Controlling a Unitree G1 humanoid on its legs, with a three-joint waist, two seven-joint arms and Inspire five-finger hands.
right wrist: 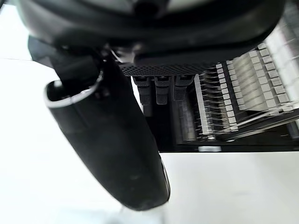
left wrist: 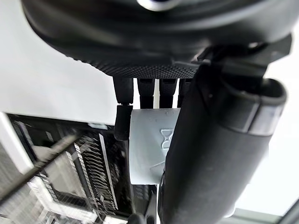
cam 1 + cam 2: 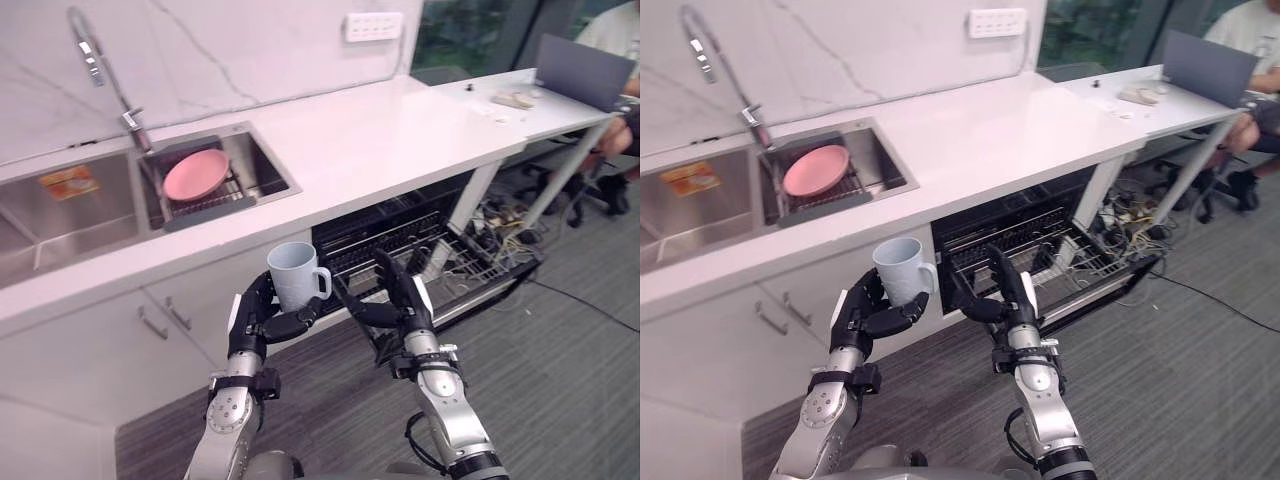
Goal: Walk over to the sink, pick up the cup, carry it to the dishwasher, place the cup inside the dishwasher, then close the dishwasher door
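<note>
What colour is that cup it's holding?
The cup is pale blue, clearest in the left eye view.

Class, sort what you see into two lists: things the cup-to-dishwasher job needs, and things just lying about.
Belongs to the job: cup, held in the left hand; open dishwasher; sink; right hand, open and holding nothing.

Just lying about: pink plate in the sink; faucet; laptop; wall socket.

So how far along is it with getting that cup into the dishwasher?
Done: the light blue cup is out of the sink and gripped in the left hand. In hand: it is held upright before the open dishwasher, with the rack pulled out and the right hand open nearby. Left: setting the cup in the rack and shutting the dishwasher.
</note>
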